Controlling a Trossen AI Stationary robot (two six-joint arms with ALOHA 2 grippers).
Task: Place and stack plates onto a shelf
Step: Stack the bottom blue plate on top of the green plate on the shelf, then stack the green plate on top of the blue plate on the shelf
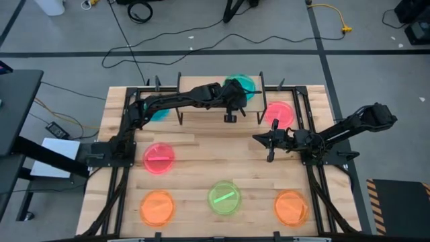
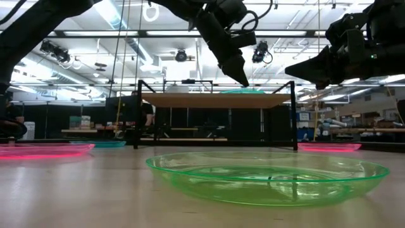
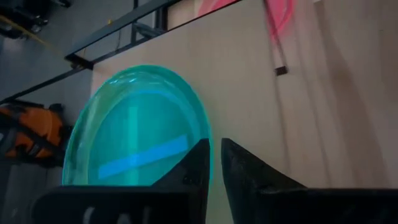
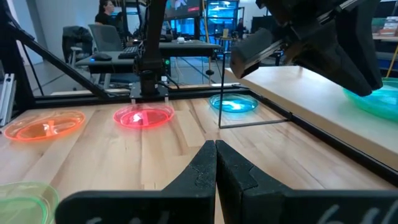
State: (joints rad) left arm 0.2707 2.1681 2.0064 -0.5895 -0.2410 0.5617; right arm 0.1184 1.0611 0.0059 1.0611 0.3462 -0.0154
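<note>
The shelf [image 1: 201,107] stands at the table's far edge. One teal plate [image 1: 243,85] lies flat on its right end [image 3: 130,149]. My left gripper [image 3: 215,152] hangs just above that plate's near rim, pointing down [image 2: 242,77], its fingers a narrow gap apart. A second teal plate [image 1: 160,114] lies on the table under the left arm. Pink-red plates [image 1: 279,113] [image 1: 159,158], orange plates [image 1: 158,207] [image 1: 291,207] and a green plate [image 1: 224,197] rest flat on the table. My right gripper [image 1: 270,142] is shut [image 4: 216,149] and hovers over the table, right of centre.
The shelf's black legs [image 1: 180,119] stand on the table. Black frame rails [image 1: 302,114] run along the table's left and right sides. The bare wood between the shelf and the green plate [image 2: 266,174] is free. Beyond the table are cables, desks and a seated person [image 4: 107,12].
</note>
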